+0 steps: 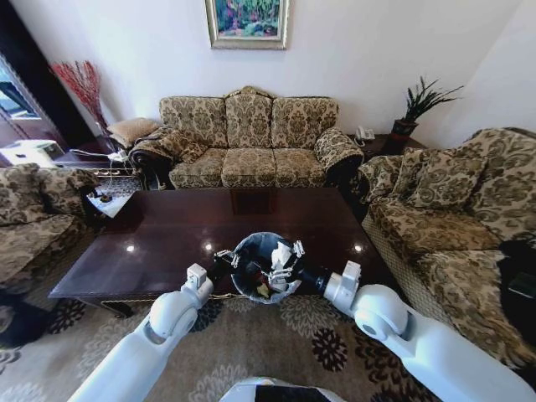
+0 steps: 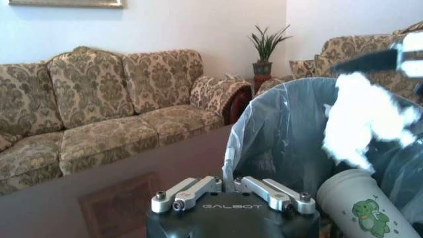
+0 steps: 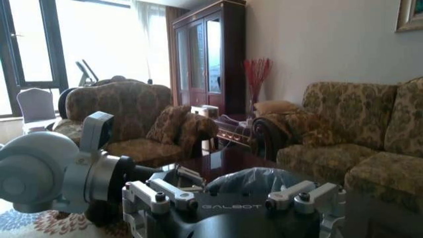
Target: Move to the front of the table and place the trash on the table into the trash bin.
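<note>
The big, shiny, dark red-brown wooden table (image 1: 167, 230) sits in the middle of the room, with flowery sofas around it. Its top looks bare, with only small spots of light on it.

On the left, the robot's white left arm reaches up to the near edge of the table. The left gripper (image 1: 223, 259) is right at the left side of the small round trash bin (image 1: 244, 280) with the grey plastic bag folded over its rim. In the left wrist view, the silver fingers (image 2: 187, 192) press close together on the edge of the grey bag (image 2: 278, 129), so this gripper looks like it is pinching the bin's rim.

The bin sits at the near edge of the table, between the two grippers. Inside it is a white paper cup with a little green picture (image 2: 360, 208) (it leans against the bag wall), and there are small red and white bits (image 1: 265, 291) lower down.

On the right, the white right arm comes in from the other side. The right gripper (image 1: 291, 256) hangs just over the open top of the bin. It is wide open and has let go of a fluffy lump of crumpled white paper (image 2: 367, 121), and the paper is above the cup, partly down inside the bag. In the right wrist view, the right gripper's silver fingers (image 3: 300, 194) frame the bin's grey bag, and the left arm's wrist (image 3: 99, 163) is just beside it.
</note>
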